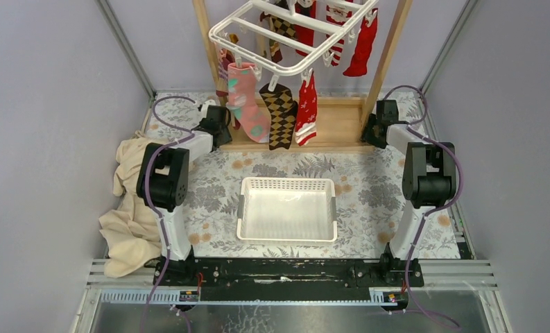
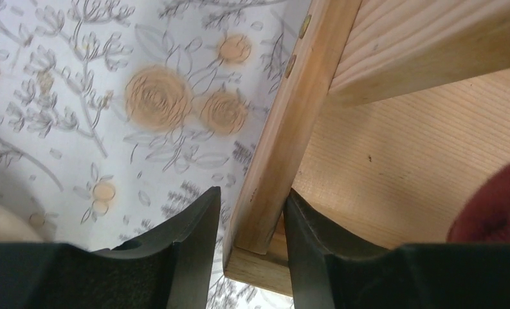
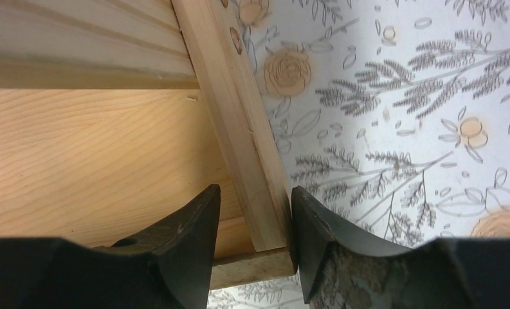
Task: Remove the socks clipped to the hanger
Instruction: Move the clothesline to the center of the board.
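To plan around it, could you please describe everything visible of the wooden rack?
The wooden rack is pale bare timber: two uprights running out of frame, a flat base board, narrow side rails. It stands at the far end of the floral tablecloth, the hanger hanging between its uprights. The left gripper straddles its left base rail, the right gripper its right, jaws open, one finger of each seemingly touching.

no legible text, labels, brands, numbers or signs in any view
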